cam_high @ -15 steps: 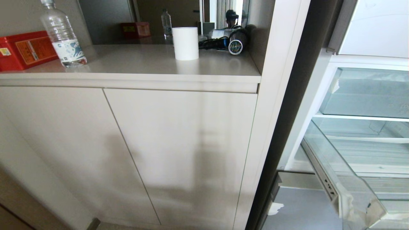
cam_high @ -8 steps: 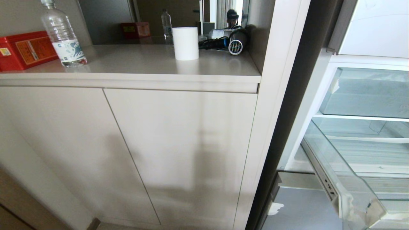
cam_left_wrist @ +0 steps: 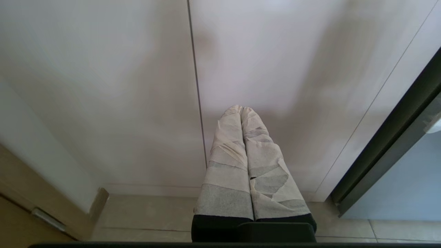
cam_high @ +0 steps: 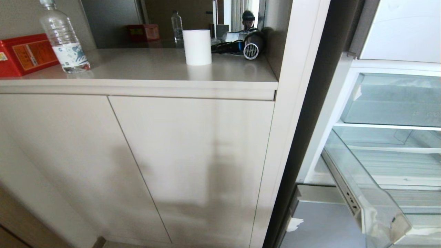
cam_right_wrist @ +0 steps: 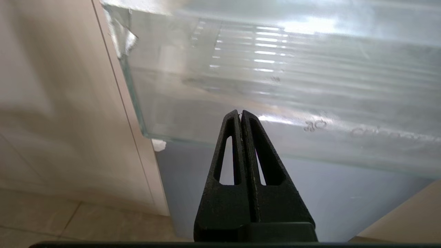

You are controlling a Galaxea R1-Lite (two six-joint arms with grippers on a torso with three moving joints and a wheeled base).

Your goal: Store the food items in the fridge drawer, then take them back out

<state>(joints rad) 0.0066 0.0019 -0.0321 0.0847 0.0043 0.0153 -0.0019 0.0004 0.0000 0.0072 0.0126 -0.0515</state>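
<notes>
Soft daylight fills my views; a broad grey shadow falls across the cabinet doors [cam_high: 193, 165] below the bench [cam_high: 155, 74]. Bright streaks of glare sit on the ribbed floor of the fridge drawer [cam_right_wrist: 275, 69], whose clear wall looks hazy. Straight edges bow toward the head view's borders

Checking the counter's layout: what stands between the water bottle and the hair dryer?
In the head view, a white cylinder stands on the counter between the water bottle and the hair dryer.

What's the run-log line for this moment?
left gripper: shut, empty, facing cabinet | right gripper: shut, empty, before drawer | drawer: open | food: not visible
</notes>
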